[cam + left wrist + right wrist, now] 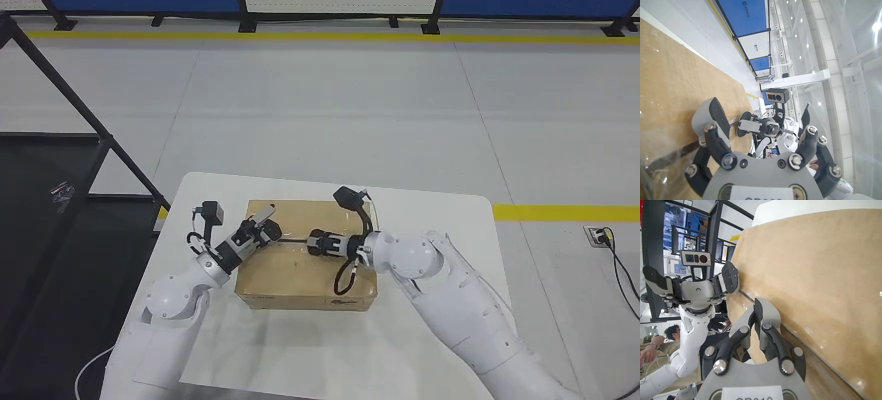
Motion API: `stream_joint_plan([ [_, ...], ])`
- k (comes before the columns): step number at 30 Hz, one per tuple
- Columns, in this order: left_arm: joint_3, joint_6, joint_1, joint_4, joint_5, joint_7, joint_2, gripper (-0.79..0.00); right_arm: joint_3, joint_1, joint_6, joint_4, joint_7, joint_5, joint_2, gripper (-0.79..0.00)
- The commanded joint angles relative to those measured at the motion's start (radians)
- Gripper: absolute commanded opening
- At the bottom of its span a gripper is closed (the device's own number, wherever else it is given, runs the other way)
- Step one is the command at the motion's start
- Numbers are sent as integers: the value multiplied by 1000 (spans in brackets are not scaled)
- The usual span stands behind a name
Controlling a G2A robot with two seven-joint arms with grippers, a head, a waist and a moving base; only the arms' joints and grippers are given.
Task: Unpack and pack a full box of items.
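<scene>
Cardboard box (pixel 300 268) sat closed at mid-frame.
Left gripper (pixel 266 224) was splayed apart, right gripper (pixel 312 241) pinched together, both at its top seam.

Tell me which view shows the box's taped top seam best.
The right wrist view: the seam runs long and close across the box top, its glossy tape plain. In the top view it is a short dark line on the lid. The left wrist view catches one stretch at a steep slant.
</scene>
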Motion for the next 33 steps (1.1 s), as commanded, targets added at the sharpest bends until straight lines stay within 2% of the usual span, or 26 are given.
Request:
stream_joint_plan([
  [1, -1, 0, 1, -1, 0, -1, 0, 0, 12, -8, 17, -15, 8, -12, 5, -785],
  [9, -7, -2, 6, -4, 2, -4, 2, 0, 71, -49, 84, -72, 28, -60, 27, -785],
  [33, -30, -3, 36, -30, 12, -3, 8, 0, 293, -201, 131, -208, 93, -70, 94, -773],
])
